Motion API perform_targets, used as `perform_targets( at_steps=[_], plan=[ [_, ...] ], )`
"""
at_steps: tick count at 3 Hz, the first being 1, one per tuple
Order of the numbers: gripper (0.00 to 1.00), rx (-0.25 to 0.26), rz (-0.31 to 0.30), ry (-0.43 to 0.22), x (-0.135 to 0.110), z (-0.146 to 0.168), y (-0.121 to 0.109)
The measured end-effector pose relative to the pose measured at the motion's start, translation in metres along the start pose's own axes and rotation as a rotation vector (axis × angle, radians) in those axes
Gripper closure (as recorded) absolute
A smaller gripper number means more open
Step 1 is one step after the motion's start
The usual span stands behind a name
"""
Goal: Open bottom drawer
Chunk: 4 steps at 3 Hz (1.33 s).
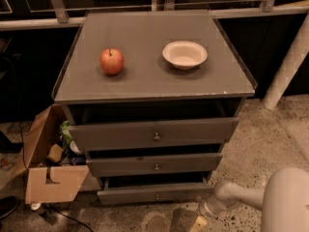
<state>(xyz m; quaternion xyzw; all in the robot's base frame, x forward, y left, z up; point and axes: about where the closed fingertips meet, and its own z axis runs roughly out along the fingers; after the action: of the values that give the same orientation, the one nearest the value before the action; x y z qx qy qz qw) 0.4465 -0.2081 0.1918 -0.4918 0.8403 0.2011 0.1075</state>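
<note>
Red apple (112,61) on left of grey worktop (145,83); cream bowl (185,54) upright to its right, well apart; top drawer (193,132) and middle drawer (120,166) slightly open; open cardboard box (48,185) holding clutter on speckled floor (260,149) at left; white post (289,66) at right; pincer (199,222) low by floor, front right.

Dark grey bottom drawer (145,193), brass-knobbed, level, slightly ajar; gripper (201,218) low, just off its right front corner.

Grey cabinet top (145,83): apple (112,61) at 9 o'clock, white bowl (185,55) at 2 o'clock, well apart. Floor (263,144): cardboard box (48,182) at cabinet's 8 o'clock. Gripper (199,220) at 5 o'clock, nr floor.
</note>
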Motion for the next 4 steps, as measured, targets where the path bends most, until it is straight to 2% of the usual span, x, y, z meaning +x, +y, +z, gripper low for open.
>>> perform_targets(
  at_steps=[1,2,3,4],
  plan=[
    [0.00,0.036,-0.040,-0.045,-0.025,-0.007,-0.022],
    [0.00,0.099,-0.098,-0.104,-0.060,-0.027,-0.050],
    [0.00,0.100,-0.101,-0.107,-0.062,-0.027,-0.051],
    [0.00,0.080,-0.106,-0.082,-0.060,-0.005,-0.056]
  ],
)
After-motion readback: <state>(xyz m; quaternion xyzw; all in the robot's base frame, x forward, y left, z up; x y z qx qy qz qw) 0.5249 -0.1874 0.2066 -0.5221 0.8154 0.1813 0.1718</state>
